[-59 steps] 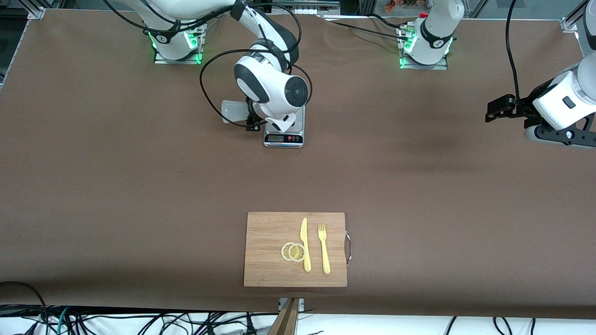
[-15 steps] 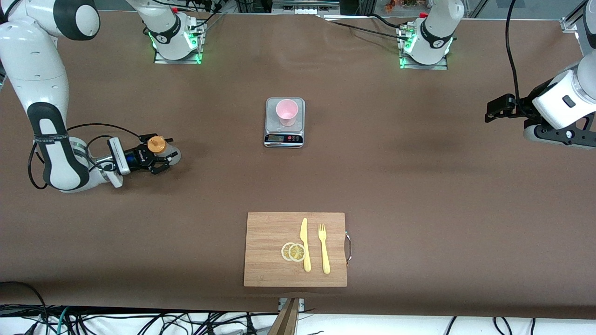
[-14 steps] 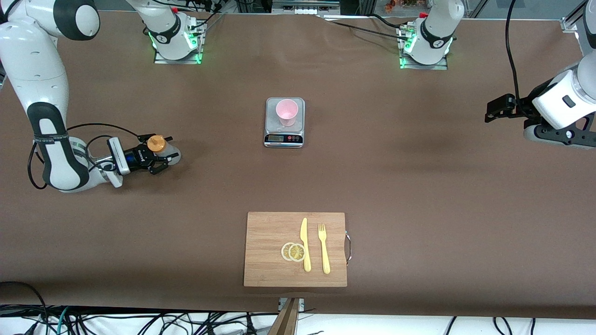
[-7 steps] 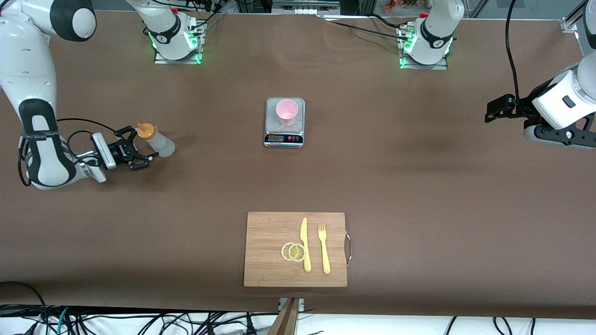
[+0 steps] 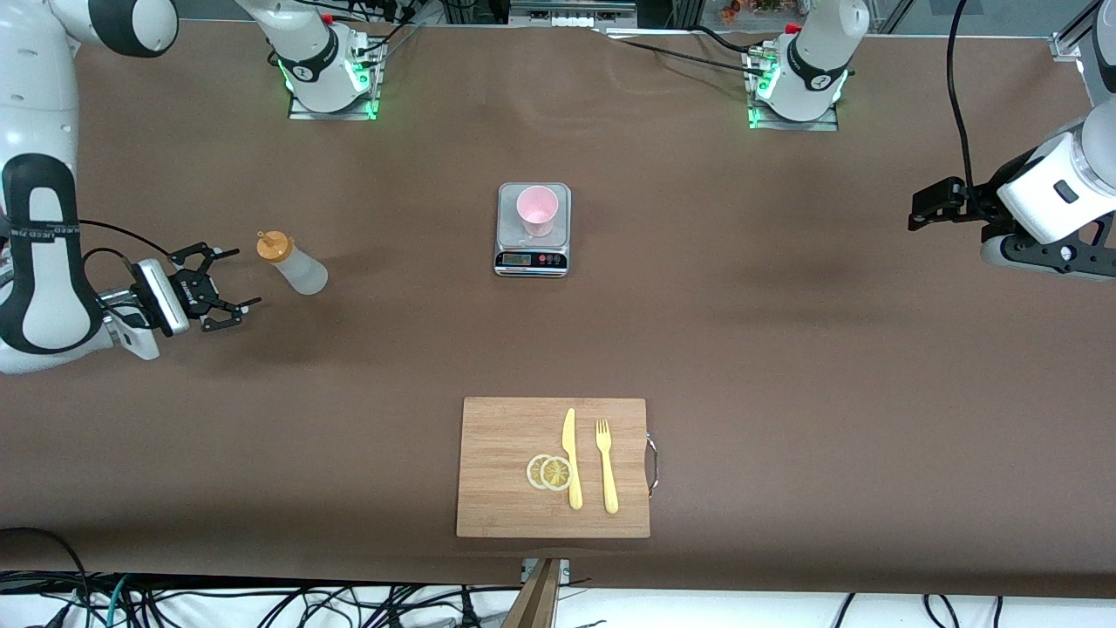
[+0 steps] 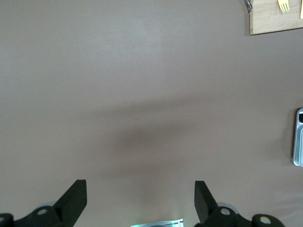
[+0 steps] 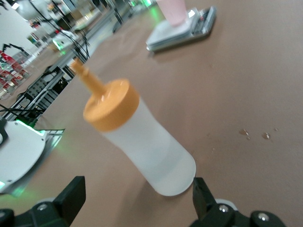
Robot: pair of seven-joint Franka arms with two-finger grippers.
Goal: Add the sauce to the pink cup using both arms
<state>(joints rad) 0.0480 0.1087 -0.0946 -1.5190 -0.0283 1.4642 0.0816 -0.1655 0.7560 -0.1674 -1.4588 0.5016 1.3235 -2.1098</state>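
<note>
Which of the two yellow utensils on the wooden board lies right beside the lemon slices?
The knife: it touches the lemon slices, while the fork lies apart, nearer the board's metal handle.

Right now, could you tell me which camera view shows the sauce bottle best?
The right wrist view: the sauce bottle fills it, orange cap and nozzle plain. The front view shows it small, standing on the table. The left wrist view misses it.

Right arm (image 5: 44, 253) down along left edge of front frame, elbow bent, wrist level, low over table. Right gripper (image 5: 225, 279) at mid-left of frame, jaws spread wide, holding nothing. Left arm (image 5: 1059, 196) at right edge of frame, upper-middle height, waiting. Left gripper (image 5: 924, 208) pointing toward frame centre, hanging over table, jaws apart, empty; fingertips (image 6: 75, 196) wide in left wrist view.
</note>
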